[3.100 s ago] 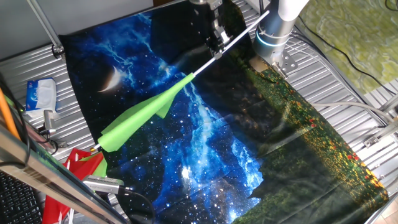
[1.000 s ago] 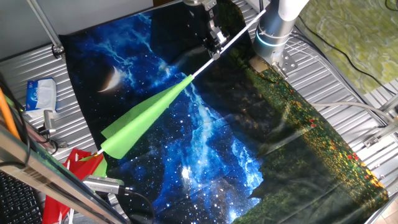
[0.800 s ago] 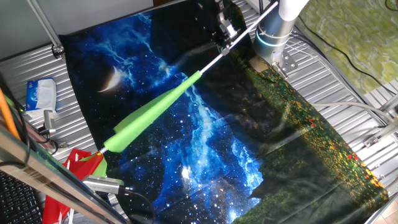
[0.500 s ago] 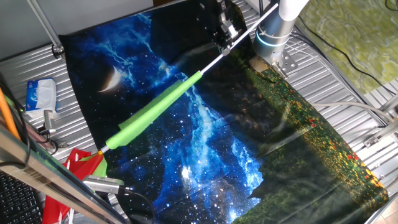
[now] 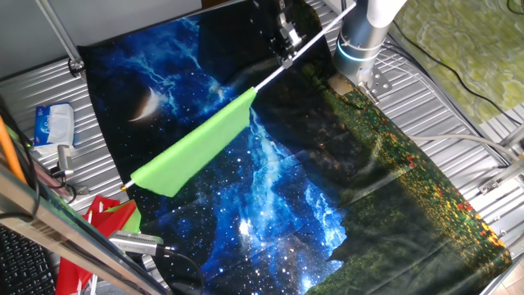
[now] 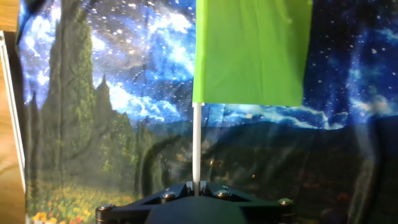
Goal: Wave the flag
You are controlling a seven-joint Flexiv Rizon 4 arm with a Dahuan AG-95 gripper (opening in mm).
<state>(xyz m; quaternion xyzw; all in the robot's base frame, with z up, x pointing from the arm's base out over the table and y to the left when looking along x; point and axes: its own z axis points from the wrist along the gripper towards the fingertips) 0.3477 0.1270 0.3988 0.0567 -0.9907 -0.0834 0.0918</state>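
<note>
The flag (image 5: pixel 196 146) is a lime-green cloth on a thin white stick (image 5: pixel 291 56), held in the air over the starry mat (image 5: pixel 270 188). The cloth is spread out and slopes down to the left. My gripper (image 5: pixel 284 51) is shut on the stick near its upper right end, at the mat's far edge. In the hand view the cloth (image 6: pixel 252 50) fills the top, and the stick (image 6: pixel 196 146) runs down into my gripper (image 6: pixel 196 185), whose jaws pinch it from both sides.
A red and green cloth (image 5: pixel 102 225) lies at the front left by a metal tool (image 5: pixel 135 242). A white and blue packet (image 5: pixel 54 124) lies on the slatted table at the left. The robot base (image 5: pixel 360 41) stands at the back right.
The flag swung: its cloth went from a narrow rolled strip half a second ago to a broad spread sheet, and the stick and gripper shifted slightly left.
</note>
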